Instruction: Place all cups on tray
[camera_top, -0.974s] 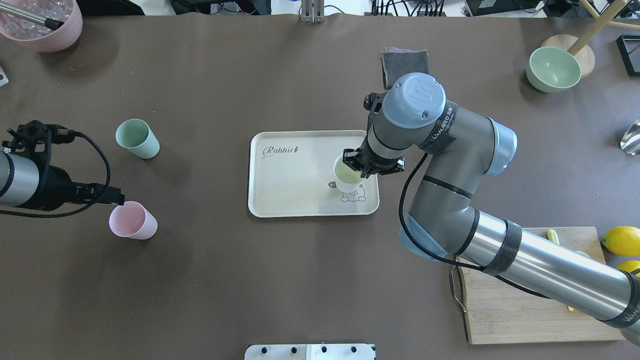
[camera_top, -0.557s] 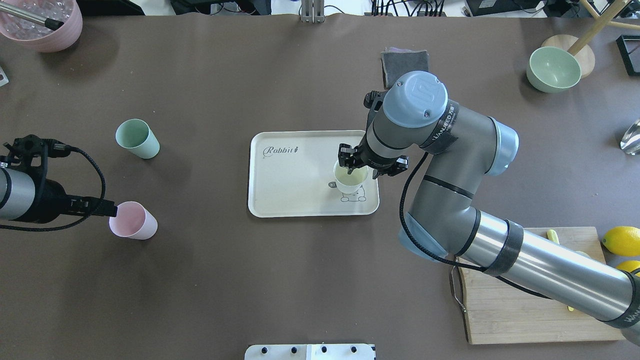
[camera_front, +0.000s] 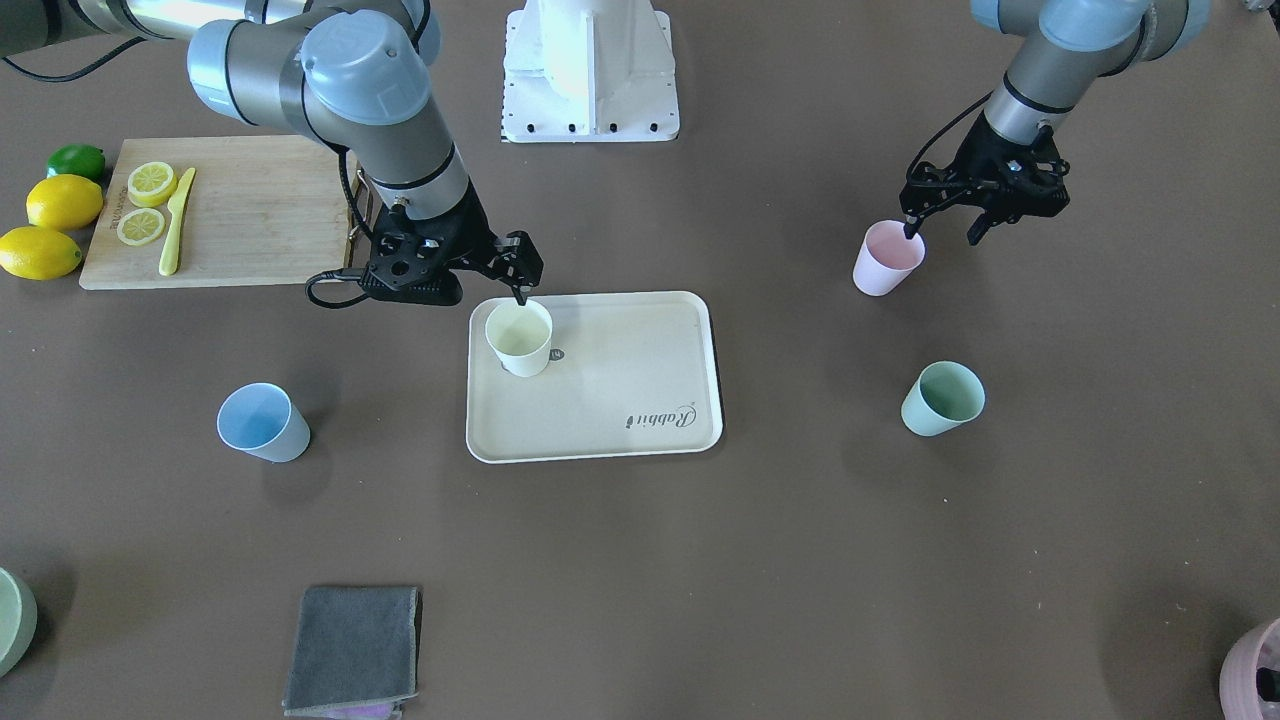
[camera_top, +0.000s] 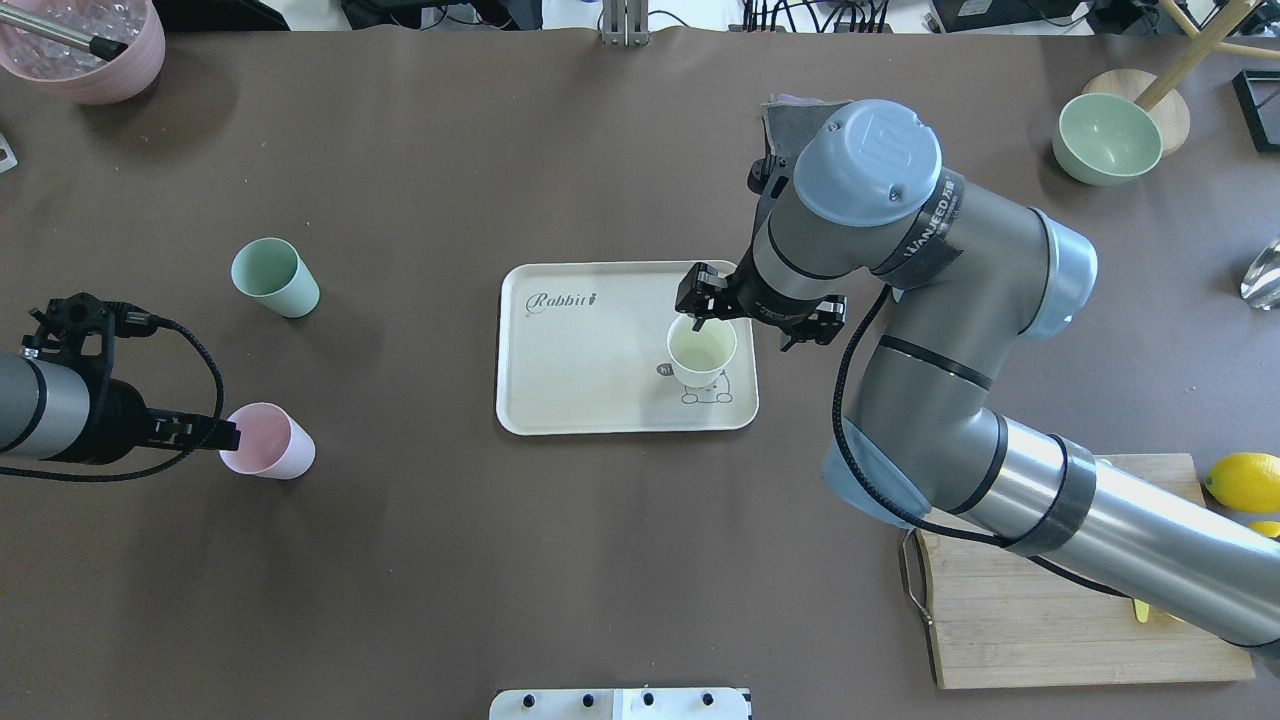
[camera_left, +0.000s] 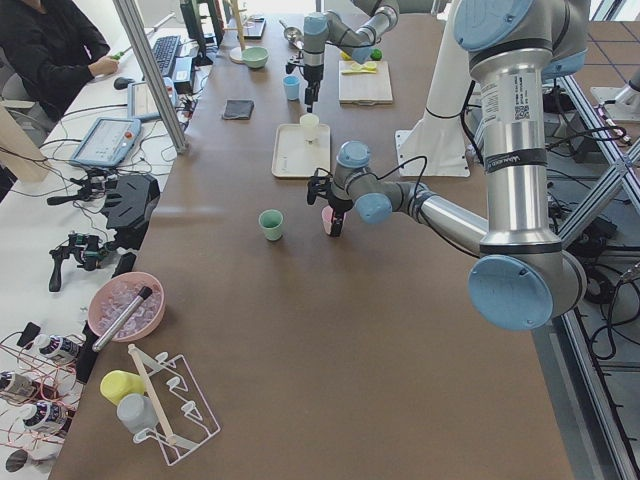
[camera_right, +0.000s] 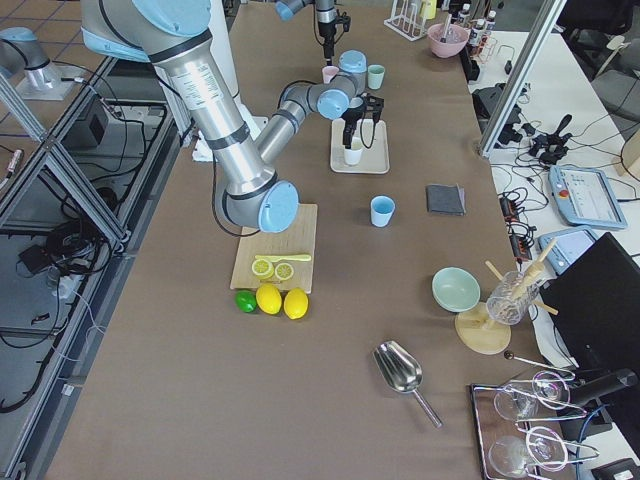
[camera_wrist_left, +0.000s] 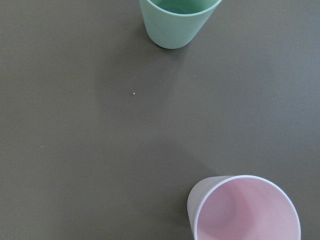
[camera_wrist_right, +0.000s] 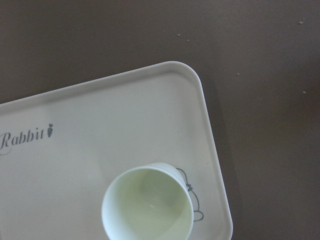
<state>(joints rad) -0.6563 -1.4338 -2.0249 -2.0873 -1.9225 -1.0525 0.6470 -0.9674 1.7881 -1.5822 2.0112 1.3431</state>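
Observation:
The pale yellow cup (camera_top: 701, 352) stands upright on the cream tray (camera_top: 590, 350), over its bear print, and also shows in the front view (camera_front: 518, 337). My right gripper (camera_top: 745, 325) hangs open just above and behind the cup, not holding it. The pink cup (camera_top: 265, 442) and mint green cup (camera_top: 275, 278) stand on the table at the left. My left gripper (camera_front: 942, 232) is open at the pink cup (camera_front: 887, 258), one fingertip over its rim, the other beside it. The blue cup (camera_front: 262, 422) stands on the table beyond the tray; my right arm hides it in the overhead view.
A wooden cutting board (camera_front: 250, 210) with lemon slices and a knife lies near my right arm, lemons (camera_front: 60, 205) beside it. A grey cloth (camera_front: 352, 648) lies on the far side. A green bowl (camera_top: 1105, 138) and a mauve pot (camera_top: 85, 45) stand at the back corners.
My right gripper opened, let go of the yellow cup on the tray and lifted back from it. My left gripper moved down to the pink cup's rim.

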